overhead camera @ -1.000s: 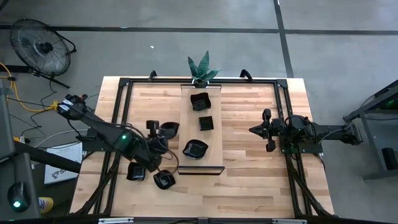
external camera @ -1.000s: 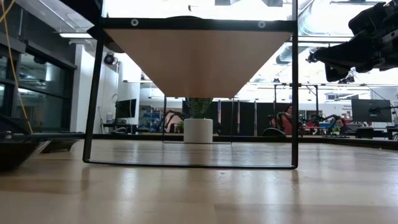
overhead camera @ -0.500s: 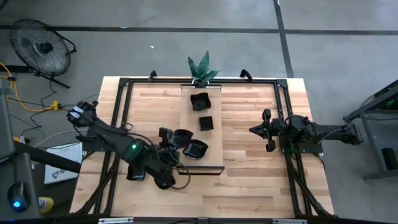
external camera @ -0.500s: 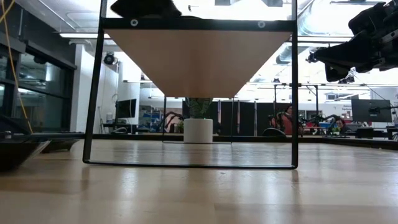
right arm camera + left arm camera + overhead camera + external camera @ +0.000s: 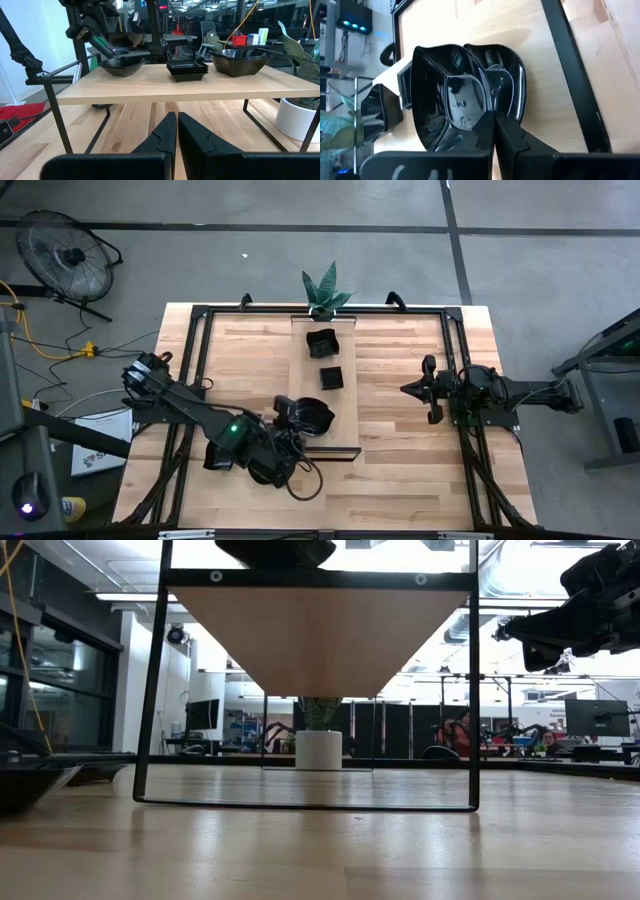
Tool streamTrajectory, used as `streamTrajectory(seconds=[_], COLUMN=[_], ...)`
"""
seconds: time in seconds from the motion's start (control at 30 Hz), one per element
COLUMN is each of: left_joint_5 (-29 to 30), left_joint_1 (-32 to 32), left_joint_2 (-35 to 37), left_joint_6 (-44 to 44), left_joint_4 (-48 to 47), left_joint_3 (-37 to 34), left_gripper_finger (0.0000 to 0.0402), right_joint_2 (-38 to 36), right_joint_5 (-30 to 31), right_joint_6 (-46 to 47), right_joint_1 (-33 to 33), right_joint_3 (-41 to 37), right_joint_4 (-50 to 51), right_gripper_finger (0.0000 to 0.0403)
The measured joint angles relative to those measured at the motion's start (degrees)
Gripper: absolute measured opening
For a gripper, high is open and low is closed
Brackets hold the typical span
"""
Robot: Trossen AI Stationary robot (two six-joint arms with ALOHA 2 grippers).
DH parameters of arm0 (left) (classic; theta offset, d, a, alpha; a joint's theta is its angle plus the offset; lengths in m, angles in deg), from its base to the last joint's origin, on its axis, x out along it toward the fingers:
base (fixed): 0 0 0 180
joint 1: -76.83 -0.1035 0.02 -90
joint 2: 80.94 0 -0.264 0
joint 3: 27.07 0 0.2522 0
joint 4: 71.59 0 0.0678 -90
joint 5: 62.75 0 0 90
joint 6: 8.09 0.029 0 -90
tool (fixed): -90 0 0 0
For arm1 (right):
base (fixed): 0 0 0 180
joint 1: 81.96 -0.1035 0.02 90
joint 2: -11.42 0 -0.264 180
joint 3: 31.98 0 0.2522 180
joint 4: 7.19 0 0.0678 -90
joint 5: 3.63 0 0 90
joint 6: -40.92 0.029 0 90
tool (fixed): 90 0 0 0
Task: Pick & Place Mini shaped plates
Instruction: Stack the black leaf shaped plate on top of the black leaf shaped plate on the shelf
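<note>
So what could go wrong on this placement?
1. The left tool pinches the held plate only by its rim, so the plate may tilt or slip.
2. It overlaps the plate on the board; releasing here could nest them or knock that plate.
3. Both are at the near end of the raised board, so a nudge could send one off.

The right tool is parked off to the right.

Pale wood table [image 5: 390,470]; raised wooden board [image 5: 345,405], potted plant [image 5: 325,292], black dishes [image 5: 217,458] on it.
</note>
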State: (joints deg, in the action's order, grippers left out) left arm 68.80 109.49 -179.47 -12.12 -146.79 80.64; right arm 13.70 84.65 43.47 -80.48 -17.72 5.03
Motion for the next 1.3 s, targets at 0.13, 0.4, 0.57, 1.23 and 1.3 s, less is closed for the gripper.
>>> streamTrajectory(seconds=[0.13, 0.4, 0.57, 1.23, 1.3], left_joint_5=[0.0, -0.1, 0.2, -0.9, -1.0], left_joint_1=[0.0, 0.0, 0.0, -1.2, -1.2], left_joint_2=[-0.3, -2.4, -3.0, -4.6, -4.6], left_joint_6=[0.8, 0.8, 0.8, 0.6, 0.6], left_joint_4=[2.1, 4.0, 5.0, 5.4, 5.4], left_joint_3=[0.2, 0.2, 0.2, 0.2, 0.2], left_gripper_finger=[0.0000, 0.0000, 0.0000, 0.0000, 0.0000], right_joint_2=[0.0, 0.0, 0.0, 0.0, 0.0], right_joint_5=[0.0, 0.0, 0.0, 0.0, 0.0], right_joint_6=[0.0, 0.0, 0.0, 0.0, 0.0], right_joint_1=[0.0, 0.0, 0.0, 0.0, 0.0], right_joint_3=[0.0, 0.0, 0.0, 0.0, 0.0], right_joint_4=[0.0, 0.0, 0.0, 0.0, 0.0], right_gripper_finger=[0.0012, 0.0012, 0.0012, 0.0012, 0.0012])
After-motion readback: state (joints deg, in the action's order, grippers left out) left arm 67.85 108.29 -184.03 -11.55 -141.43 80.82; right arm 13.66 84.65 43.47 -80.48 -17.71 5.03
